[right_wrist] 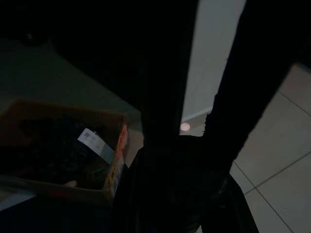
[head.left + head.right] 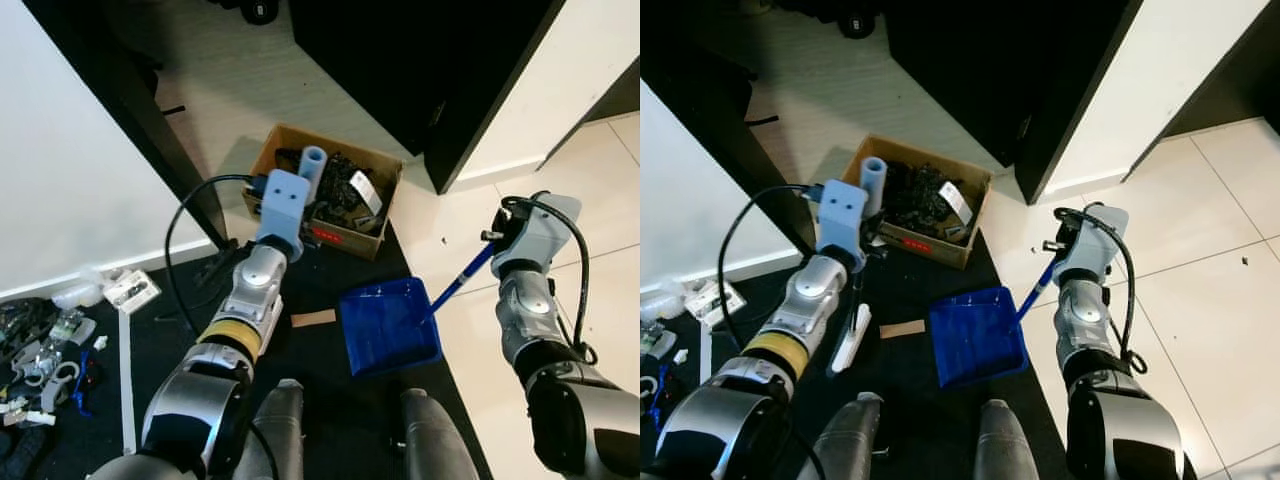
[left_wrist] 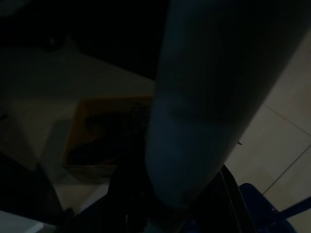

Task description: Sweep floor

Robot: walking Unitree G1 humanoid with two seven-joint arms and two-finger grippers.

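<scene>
Right eye view | right gripper (image 2: 1058, 247) holding blue dustpan (image 2: 978, 335) handle | left gripper (image 2: 862, 235) gripping pale broom handle (image 2: 872, 182)

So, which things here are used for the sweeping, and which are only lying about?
For the sweeping:
- blue dustpan, its handle at the right hand
- white brush below the left hand

Lying about:
- cardboard box of dark clutter
- brown scrap on the mat
- small white items beside the wall

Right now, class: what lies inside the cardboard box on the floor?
The cardboard box holds a tangle of dark items and a white-labelled piece. The left arm's blue mount covers its near corner, so anything there is hidden.
</scene>
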